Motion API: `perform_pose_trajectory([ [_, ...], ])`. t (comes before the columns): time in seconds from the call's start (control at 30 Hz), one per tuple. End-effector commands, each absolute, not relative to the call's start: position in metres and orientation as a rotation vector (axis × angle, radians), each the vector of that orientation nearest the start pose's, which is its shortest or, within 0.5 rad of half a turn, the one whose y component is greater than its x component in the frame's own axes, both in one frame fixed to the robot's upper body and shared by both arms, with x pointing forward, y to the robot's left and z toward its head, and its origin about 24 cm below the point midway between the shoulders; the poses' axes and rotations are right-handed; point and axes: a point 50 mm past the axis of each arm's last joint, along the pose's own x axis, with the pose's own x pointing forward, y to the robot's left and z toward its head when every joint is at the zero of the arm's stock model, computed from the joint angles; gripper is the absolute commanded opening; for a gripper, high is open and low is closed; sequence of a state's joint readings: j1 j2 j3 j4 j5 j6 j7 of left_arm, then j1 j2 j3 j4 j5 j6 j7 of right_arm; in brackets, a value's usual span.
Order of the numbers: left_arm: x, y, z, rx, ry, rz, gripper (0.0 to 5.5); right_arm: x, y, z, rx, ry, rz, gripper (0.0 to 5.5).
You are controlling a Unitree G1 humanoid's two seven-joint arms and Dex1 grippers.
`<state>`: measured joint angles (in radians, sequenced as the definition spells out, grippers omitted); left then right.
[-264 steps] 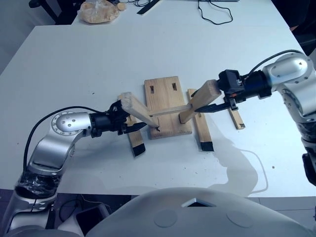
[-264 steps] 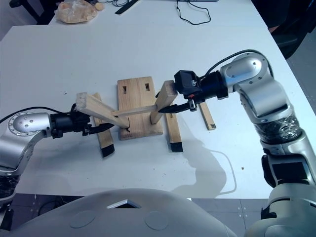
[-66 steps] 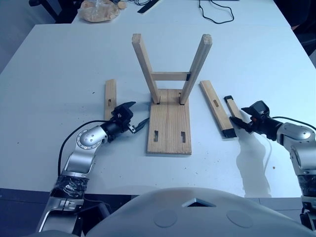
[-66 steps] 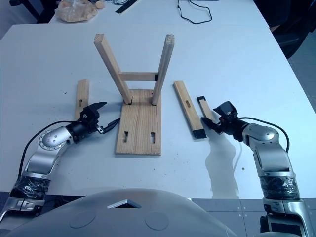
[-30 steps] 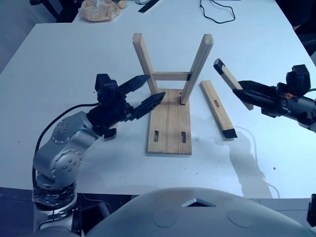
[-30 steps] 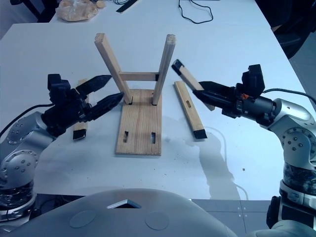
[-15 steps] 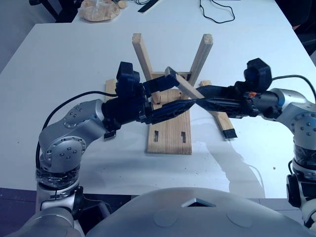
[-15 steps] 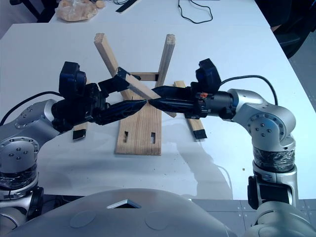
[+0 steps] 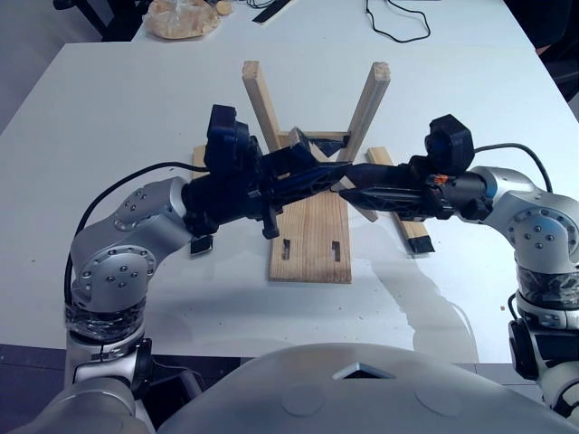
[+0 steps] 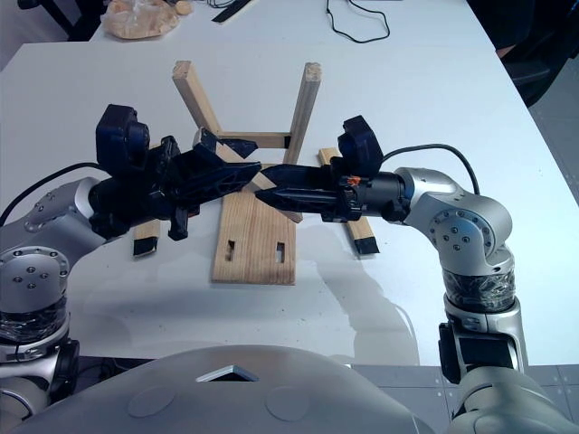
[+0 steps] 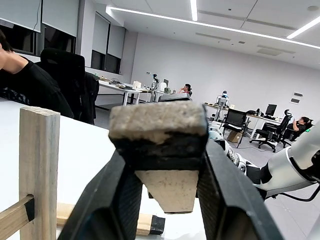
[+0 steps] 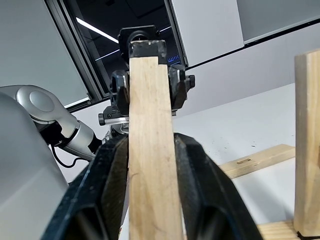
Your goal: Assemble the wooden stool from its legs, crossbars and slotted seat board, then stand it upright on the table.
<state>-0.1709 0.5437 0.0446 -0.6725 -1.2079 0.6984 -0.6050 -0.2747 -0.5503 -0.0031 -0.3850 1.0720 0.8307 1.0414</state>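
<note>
I count two grippers, my left gripper (image 11: 165, 150) and my right gripper (image 12: 150, 141), with one stick (image 12: 147, 100) between them. One seat board (image 9: 312, 226) lies on one table (image 9: 136, 99). Two legs stand in it, a left leg (image 9: 261, 108) and a right leg (image 9: 366, 104), joined by one crossbar (image 10: 262, 140). Two loose legs (image 9: 199, 161) (image 10: 355, 231) lie flat, one on each side of the board. Two open slots (image 9: 286, 244) (image 9: 336, 245) show in the board. At the far edge are one bag (image 9: 184, 20) and one black cable (image 9: 398, 32).
</note>
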Motion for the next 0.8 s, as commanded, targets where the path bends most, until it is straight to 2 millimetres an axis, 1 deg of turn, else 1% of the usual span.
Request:
perform_pose_trajectory([
  [0.03, 0.192, 0.121, 0.184, -0.292, -0.019, -1.385, 1.38, 0.227, -0.136, 0.166, 0.4, 0.112, 1.554, 1.3],
  [0.17, 0.193, 0.125, 0.179, -0.23, -0.002, -1.375, 1.38, 0.229, -0.134, 0.162, 0.35, 0.123, 1.509, 1.3],
  [0.2, 0.195, 0.128, 0.178, -0.219, 0.0, -1.365, 1.38, 0.23, -0.134, 0.16, 0.335, 0.135, 1.499, 1.67],
  [0.23, 0.196, 0.13, 0.178, -0.211, 0.0, -1.355, 1.38, 0.23, -0.134, 0.158, 0.322, 0.148, 1.496, 1.76],
  [0.37, 0.199, 0.142, 0.177, -0.146, -0.002, -1.315, 1.3, 0.228, -0.137, 0.15, 0.257, 0.181, 1.478, 2.41],
  [0.47, 0.199, 0.159, 0.179, -0.087, 0.01, -1.261, 1.3, 0.228, -0.142, 0.143, 0.206, 0.2, 1.443, 2.43],
  [0.53, 0.199, 0.18, 0.181, -0.016, 0.036, -1.188, 1.3, 0.225, -0.147, 0.139, 0.191, 0.208, 1.421, 2.43],
  [0.57, 0.202, 0.194, 0.183, 0.021, 0.05, -1.131, 1.3, 0.223, -0.149, 0.138, 0.184, 0.213, 1.408, 2.43],
  [0.67, 0.217, 0.237, 0.187, 0.062, 0.08, -0.911, 1.3, 0.219, -0.157, 0.132, 0.162, 0.225, 1.364, 2.43],
  [0.7, 0.222, 0.252, 0.187, 0.107, 0.071, -0.856, 1.3, 0.217, -0.159, 0.13, 0.161, 0.226, 1.346, 2.43],
  [0.73, 0.226, 0.267, 0.184, 0.175, 0.085, -0.806, 1.3, 0.215, -0.16, 0.129, 0.161, 0.226, 1.332, 2.43],
  [0.8, 0.232, 0.29, 0.174, 0.324, 0.131, -0.768, 1.3, 0.213, -0.161, 0.127, 0.161, 0.224, 1.31, 2.43],
])
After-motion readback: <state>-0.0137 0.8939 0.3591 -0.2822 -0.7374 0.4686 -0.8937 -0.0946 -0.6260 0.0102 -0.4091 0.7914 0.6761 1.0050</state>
